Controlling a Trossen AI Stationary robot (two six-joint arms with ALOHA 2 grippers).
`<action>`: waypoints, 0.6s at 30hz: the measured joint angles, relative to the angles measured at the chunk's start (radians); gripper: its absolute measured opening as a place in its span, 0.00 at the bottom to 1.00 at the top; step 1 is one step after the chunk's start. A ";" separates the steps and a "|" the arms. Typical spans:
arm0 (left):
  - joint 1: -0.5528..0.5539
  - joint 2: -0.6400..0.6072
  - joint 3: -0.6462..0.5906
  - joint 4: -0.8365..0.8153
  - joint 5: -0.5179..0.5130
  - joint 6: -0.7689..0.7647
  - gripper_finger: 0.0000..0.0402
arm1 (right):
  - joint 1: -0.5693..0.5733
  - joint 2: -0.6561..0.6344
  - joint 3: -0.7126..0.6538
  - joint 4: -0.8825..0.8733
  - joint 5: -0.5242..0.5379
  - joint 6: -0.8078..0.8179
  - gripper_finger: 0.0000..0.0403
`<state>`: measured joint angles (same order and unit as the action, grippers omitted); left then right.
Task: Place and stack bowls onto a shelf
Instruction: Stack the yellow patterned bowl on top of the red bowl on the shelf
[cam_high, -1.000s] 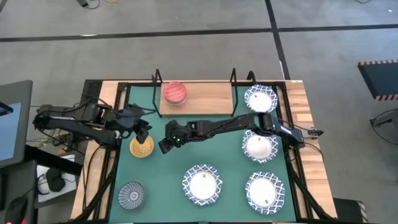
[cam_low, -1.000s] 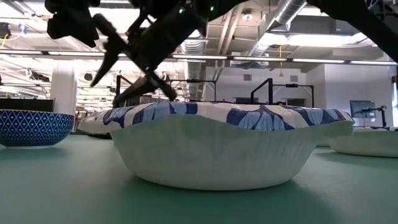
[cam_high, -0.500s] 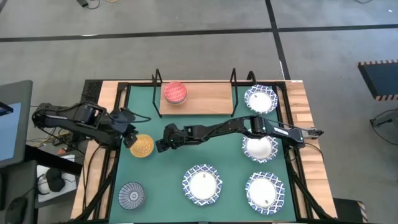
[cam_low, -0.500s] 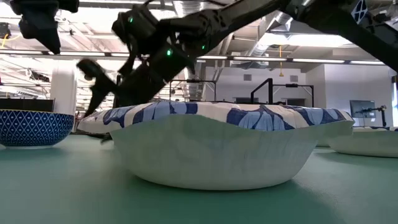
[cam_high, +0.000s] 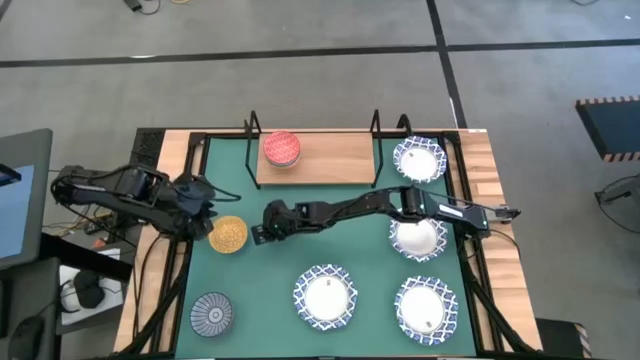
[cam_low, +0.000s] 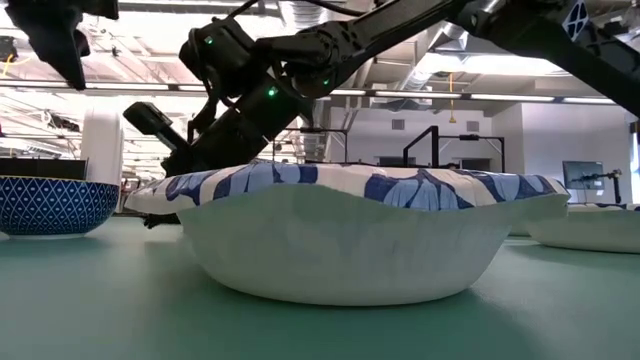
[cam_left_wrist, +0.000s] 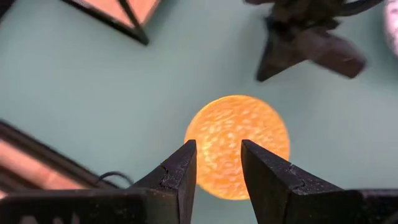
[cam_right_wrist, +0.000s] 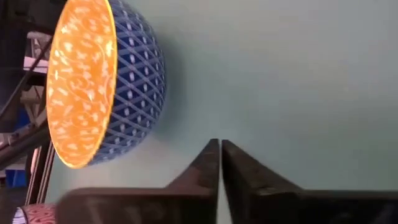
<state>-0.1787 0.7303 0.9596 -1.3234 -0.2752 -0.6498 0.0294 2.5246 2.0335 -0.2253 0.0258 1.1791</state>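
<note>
Low view mostly blocked by the near white paper bowl w/ blue patterned rim (cam_low: 365, 235), same one at front-centre of the green mat (cam_high: 270, 270) in high view (cam_high: 325, 297). Behind it only a sliver of another patterned rim at far right (cam_low: 590, 225) and half of a small blue lattice-sided bowl cut off at the frame's left edge (cam_low: 55, 205). Shelf not made out in low view. Left gripper's tips lost under dark arm in high view (cam_high: 205, 205); in low view just a dark block at top left (cam_low: 60, 40).

Small yellow-inside bowl w/ blue lattice outside (cam_high: 228, 234) sits upright on mat, left of centre, below the light-wood shelf board on black wire frame (cam_high: 330, 160). Small red bowl (cam_high: 281, 148) on the shelf's left end. Dark radial-striped small bowl (cam_high: 211, 313) at mat's front-left. Four more white patterned bowls on mat: see front-centre one above, plus front-right (cam_high: 426, 308), mid-right (cam_high: 417, 236) partly under the right arm, back-right (cam_high: 419, 158).

Left wrist view: left gripper fingers (cam_left_wrist: 180, 171) apart, above yellow bowl's near rim (cam_left_wrist: 236, 146), no contact visible. Right wrist view: right gripper (cam_right_wrist: 219, 163) fingers pressed together, holding nothing, just beside yellow bowl (cam_right_wrist: 93, 81); also seen in high view (cam_high: 262, 232).

Vs. 0.5 s ago: right gripper lower, closer to the mat. Left gripper moved too; bowls unmoved.
</note>
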 joint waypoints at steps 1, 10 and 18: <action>0.000 0.000 0.000 -0.015 -0.011 0.003 0.27 | 0.001 0.000 0.000 0.002 0.000 0.001 0.04; 0.000 0.000 0.000 -0.055 -0.027 0.026 0.27 | 0.031 -0.020 0.000 -0.002 0.000 0.070 0.04; 0.000 0.000 0.000 -0.053 -0.073 0.032 0.27 | 0.059 -0.070 0.001 -0.004 0.001 0.056 0.07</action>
<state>-0.1783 0.7303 0.9596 -1.3762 -0.3481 -0.6181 0.0883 2.4543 2.0340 -0.2291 0.0265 1.2352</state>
